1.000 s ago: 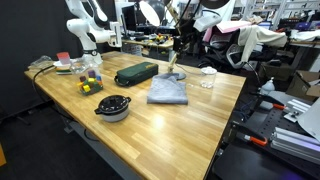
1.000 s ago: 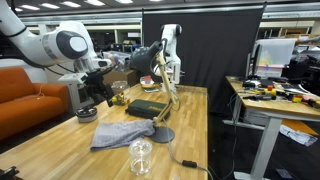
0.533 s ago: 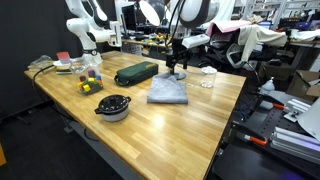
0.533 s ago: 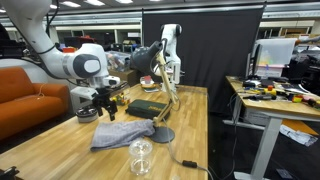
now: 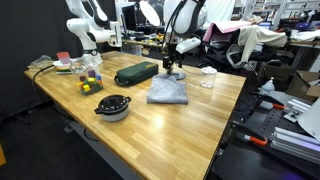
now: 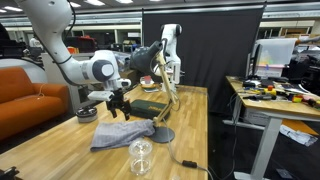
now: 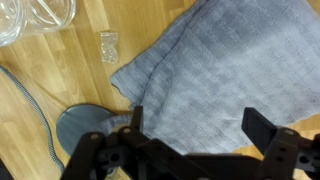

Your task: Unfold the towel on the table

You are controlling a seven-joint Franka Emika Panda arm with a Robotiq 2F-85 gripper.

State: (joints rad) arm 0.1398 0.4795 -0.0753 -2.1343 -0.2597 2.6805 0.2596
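Big wooden table, and the grey towel lies folded flat on it, pretty much straight under the gripper. In both exterior views the gripper hangs just above one end of the towel, not touching it as far as I can tell.

From the wrist view, the towel fills the space beneath and ahead of the gripper, and most of the cloth stretches away from the fingers. Its near corner sticks out to one side of the fingers. Jaws are spread wide with nothing in them.

My guess is it only needs to drop straight down and pinch the top layer at that end.

A grey round base sits just beside the corner, so it could get in the way.
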